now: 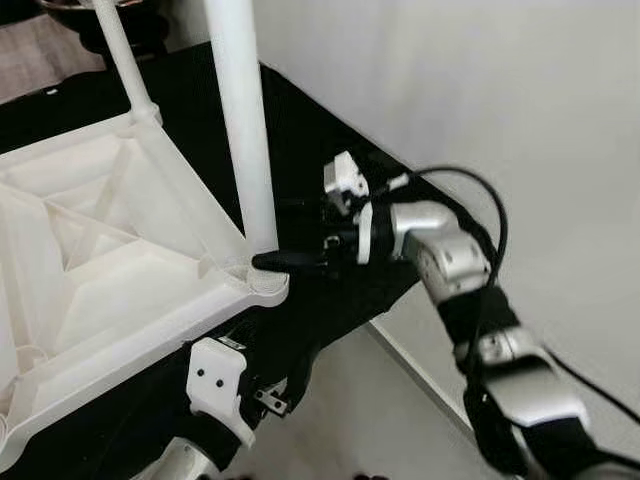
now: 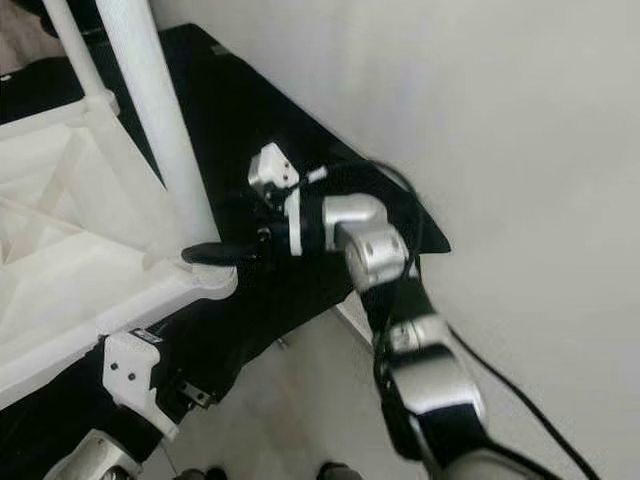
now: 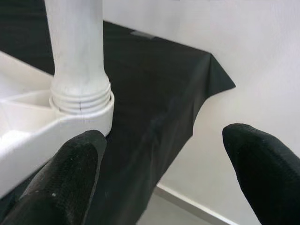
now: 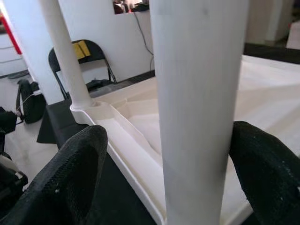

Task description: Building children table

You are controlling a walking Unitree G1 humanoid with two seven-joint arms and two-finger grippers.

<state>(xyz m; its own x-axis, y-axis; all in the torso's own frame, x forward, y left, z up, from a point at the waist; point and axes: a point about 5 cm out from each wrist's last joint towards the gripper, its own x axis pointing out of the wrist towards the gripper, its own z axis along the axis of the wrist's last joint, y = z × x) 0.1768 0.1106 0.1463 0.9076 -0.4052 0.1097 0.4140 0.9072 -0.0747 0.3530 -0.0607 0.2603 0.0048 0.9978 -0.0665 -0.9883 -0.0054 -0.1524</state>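
White plastic kids' table top [image 1: 95, 250] lies upside down on a black-covered bench [image 1: 330, 150] next to a white wall [image 1: 480, 90]. Near corner leg [image 1: 245, 130] stands upright in its socket [image 1: 265, 280], threads still showing at the base in left wrist view, so prob. not fully screwed in. Second leg [image 1: 125, 60] up at the far corner.

R gripper [image 1: 285, 262] partway up the near leg, fingers [image 4: 79, 164] spread either side of it, not clamped; contact can't tell. L gripper [image 3: 168, 173] above the bench edge near the same corner, fingers apart, holding nothing.

Handling: hollow molded plastic, looks light & stiff, smooth round leg so likely slippery when twisting. Best hold low on the leg just above the threads; top may shift on the cloth, so brace the corner rim.

In the way: wall close on the robot's right, R arm cable [image 1: 490, 210] looping near the elbow, bench edge right by the socket. Folding chair [image 4: 89, 61] & bags [image 4: 28, 101] in the background, well apart.
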